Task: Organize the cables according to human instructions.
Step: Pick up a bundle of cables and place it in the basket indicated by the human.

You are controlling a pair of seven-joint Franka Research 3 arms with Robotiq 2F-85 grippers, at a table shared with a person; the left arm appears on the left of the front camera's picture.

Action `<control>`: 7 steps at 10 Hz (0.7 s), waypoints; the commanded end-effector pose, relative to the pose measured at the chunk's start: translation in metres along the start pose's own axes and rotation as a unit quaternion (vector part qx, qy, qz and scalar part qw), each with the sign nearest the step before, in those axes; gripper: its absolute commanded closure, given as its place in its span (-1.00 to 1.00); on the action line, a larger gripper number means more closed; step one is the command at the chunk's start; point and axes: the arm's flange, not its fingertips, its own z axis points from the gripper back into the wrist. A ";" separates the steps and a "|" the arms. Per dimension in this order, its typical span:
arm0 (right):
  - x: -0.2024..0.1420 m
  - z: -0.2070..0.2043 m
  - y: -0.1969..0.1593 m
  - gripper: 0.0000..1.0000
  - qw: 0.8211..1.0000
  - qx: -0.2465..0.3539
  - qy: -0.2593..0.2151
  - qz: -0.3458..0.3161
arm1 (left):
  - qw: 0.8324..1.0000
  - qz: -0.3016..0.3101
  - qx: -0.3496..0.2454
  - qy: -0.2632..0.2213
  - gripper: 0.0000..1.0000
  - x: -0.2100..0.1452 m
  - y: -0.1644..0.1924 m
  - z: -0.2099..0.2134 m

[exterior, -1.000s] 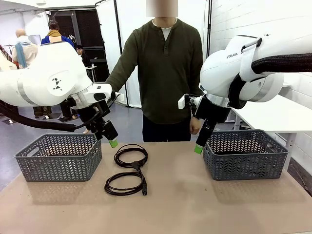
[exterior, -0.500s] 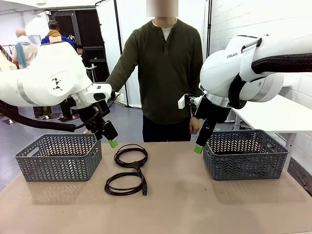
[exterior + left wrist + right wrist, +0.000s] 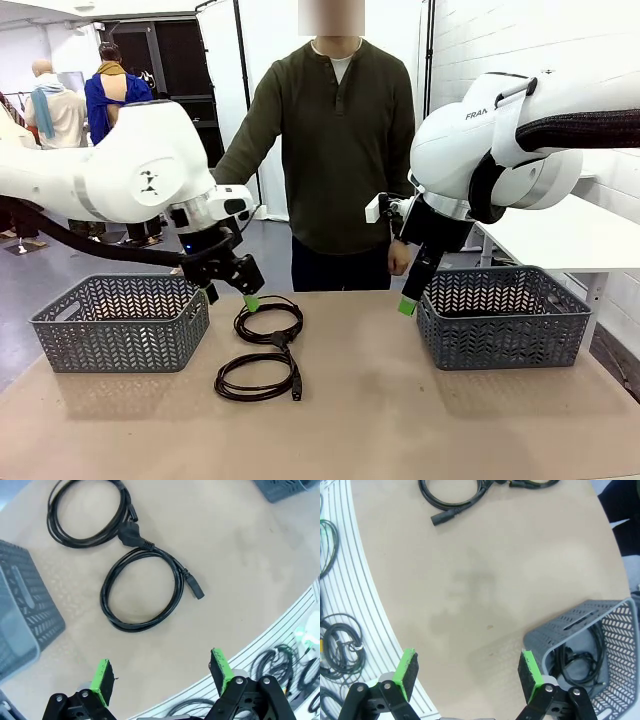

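Two round, multi-loop coils of thin black cables (image 3: 131, 531) lie on the matte tan worktop (image 3: 400, 420) between lattice-walled grey baskets (image 3: 120, 325). The left gripper (image 3: 162, 672) and right gripper (image 3: 467, 672) hover with fingers apart, empty.

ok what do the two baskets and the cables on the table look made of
The left basket and right basket: probably moulded plastic, matte blue-grey, judging by the uniform herringbone cut-outs and rounded rims. The far cable and near cable: black rubbery or PVC-like sheath, faint sheen, lying in soft loops, moulded plugs.
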 end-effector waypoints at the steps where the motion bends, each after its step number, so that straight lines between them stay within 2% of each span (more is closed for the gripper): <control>1: 0.000 -0.001 -0.001 -1.00 1.000 -0.001 0.000 -0.001 | 0.998 0.064 -0.009 0.026 -1.00 0.025 -0.011 -0.010; 4: 0.000 -0.001 -0.001 -1.00 1.000 -0.001 0.000 -0.001 | 0.989 0.128 -0.061 0.047 -1.00 0.042 -0.021 -0.043; 7: 0.000 -0.001 -0.001 -1.00 1.000 -0.001 0.000 -0.001 | 0.983 0.157 -0.045 0.078 -1.00 0.043 -0.029 -0.067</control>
